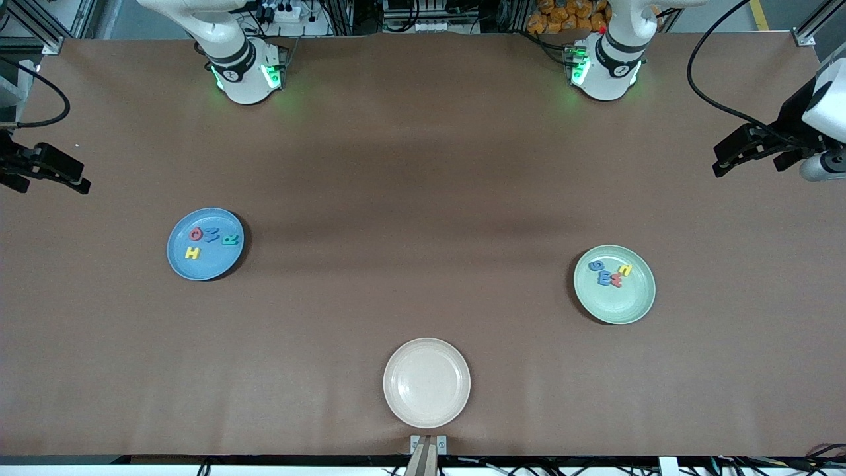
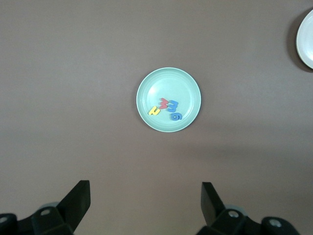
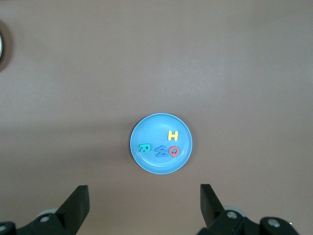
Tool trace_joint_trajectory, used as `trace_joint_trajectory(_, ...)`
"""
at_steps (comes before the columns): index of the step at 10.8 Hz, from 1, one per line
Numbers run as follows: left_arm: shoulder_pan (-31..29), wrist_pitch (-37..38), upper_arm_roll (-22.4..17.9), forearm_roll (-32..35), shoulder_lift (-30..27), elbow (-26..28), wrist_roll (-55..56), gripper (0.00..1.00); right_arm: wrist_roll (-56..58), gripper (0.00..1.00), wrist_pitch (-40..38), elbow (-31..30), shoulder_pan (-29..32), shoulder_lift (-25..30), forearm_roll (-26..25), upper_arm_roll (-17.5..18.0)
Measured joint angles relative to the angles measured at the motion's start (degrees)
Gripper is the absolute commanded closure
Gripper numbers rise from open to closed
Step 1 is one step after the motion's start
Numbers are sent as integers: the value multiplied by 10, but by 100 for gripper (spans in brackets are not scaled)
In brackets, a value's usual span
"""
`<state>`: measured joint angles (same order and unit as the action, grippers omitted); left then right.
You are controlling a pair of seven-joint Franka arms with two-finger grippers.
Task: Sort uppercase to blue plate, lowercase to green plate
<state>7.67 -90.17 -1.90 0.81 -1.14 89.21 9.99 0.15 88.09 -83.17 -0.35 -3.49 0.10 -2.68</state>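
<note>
Beige plate (image 2: 306, 39) was cut by the frame edge in the left wrist view, well apart from the left claw (image 2: 145, 203). Both claws' bodies ran off the edge; right claw (image 3: 144, 205) likewise cropped.

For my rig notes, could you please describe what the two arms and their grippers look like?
Both arms are white with black joint bands and green lights at their bases. The left gripper and right gripper are black with flat, angular black fingers. A black cable loops to each wrist.

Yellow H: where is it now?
On the blue plate toward the right arm's end, the yellow H lies nearer the front camera than the red Q.
</note>
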Motion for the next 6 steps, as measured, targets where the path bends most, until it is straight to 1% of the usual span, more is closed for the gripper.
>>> trace_joint_trajectory(6, 0, -2, -1, 0, 2, 0, -25, 0, 0, 0, 0, 0, 0, 0, 0, 1)
